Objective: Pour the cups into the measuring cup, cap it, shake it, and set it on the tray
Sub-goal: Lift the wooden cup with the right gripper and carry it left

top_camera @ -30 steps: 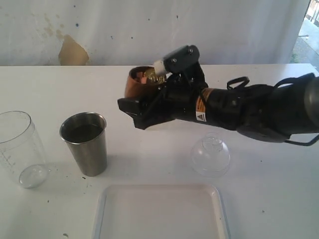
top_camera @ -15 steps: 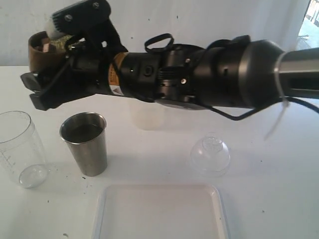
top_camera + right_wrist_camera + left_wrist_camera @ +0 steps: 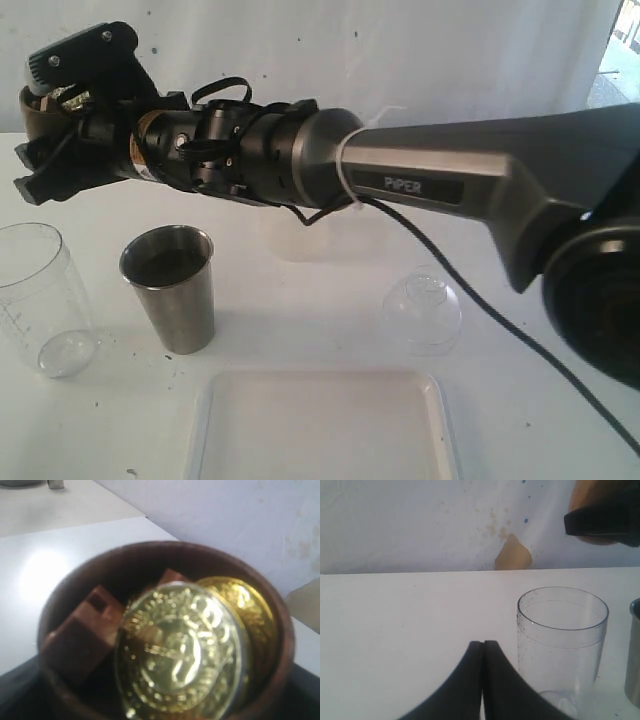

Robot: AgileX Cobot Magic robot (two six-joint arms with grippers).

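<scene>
The right gripper (image 3: 45, 150) pinches the wooden cup (image 3: 125, 562) by its wall. It seems stiff and light, and its loose coins (image 3: 180, 650) may slide. The left gripper (image 3: 482, 680) is pressed together, empty.

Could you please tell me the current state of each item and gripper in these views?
wooden cup: lifted in the right gripper, coins and blocks inside.
steel tumbler: upright on the table, ungripped.
measuring cup: upright, uncapped, looks empty.
dome lid: off, resting on the table.
tray: flat, nothing on it.
left gripper: shut, holding nothing.
</scene>
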